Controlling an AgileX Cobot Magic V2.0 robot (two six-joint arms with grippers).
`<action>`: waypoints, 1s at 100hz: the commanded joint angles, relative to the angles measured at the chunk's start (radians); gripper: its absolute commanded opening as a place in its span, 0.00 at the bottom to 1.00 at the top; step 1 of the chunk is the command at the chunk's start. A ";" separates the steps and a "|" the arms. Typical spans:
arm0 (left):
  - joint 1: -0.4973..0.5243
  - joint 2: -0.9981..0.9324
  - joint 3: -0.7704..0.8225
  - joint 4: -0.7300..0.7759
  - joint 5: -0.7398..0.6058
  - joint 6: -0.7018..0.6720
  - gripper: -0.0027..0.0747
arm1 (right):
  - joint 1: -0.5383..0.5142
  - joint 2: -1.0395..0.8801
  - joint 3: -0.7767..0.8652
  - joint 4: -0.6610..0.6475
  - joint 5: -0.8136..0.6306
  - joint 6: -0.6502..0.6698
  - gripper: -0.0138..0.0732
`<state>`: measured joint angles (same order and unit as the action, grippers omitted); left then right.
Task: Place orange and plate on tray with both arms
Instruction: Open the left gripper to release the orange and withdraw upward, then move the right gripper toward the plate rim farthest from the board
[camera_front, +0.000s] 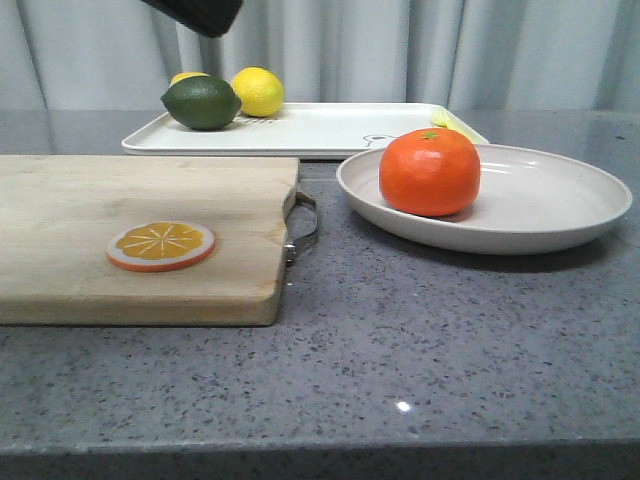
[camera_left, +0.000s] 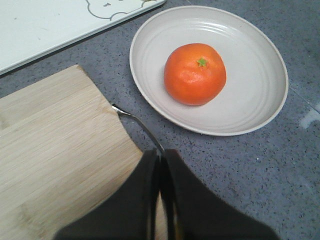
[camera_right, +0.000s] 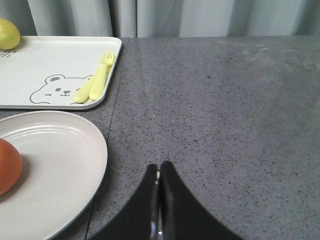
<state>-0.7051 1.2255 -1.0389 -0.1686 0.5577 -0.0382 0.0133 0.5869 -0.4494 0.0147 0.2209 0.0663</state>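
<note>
Orange-red orange (camera_front: 430, 171) sits on the plate (camera_front: 540, 205), beside the tray (camera_front: 330, 128), on the desk; nothing placed yet; left claw (camera_left: 161, 167) and right claw (camera_right: 159, 172) closed, empty

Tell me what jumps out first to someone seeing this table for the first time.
The bright orange stands out most, sitting inside the off-white plate on the grey counter, in front of the white tray. On that tray's far left lie a dark green avocado and a yellow lemon. An orange slice lies flat on the wooden cutting board at left.
</note>
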 joint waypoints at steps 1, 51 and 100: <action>0.008 -0.100 0.039 -0.006 -0.105 -0.010 0.01 | -0.005 0.007 -0.039 -0.003 -0.054 -0.004 0.09; 0.055 -0.548 0.424 0.000 -0.148 -0.068 0.01 | -0.005 0.054 -0.099 0.006 0.037 -0.004 0.09; 0.055 -0.786 0.576 -0.002 -0.125 -0.068 0.01 | -0.002 0.428 -0.405 0.045 0.360 -0.006 0.09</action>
<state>-0.6490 0.4393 -0.4393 -0.1627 0.4888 -0.0953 0.0133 0.9675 -0.7711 0.0542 0.5763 0.0663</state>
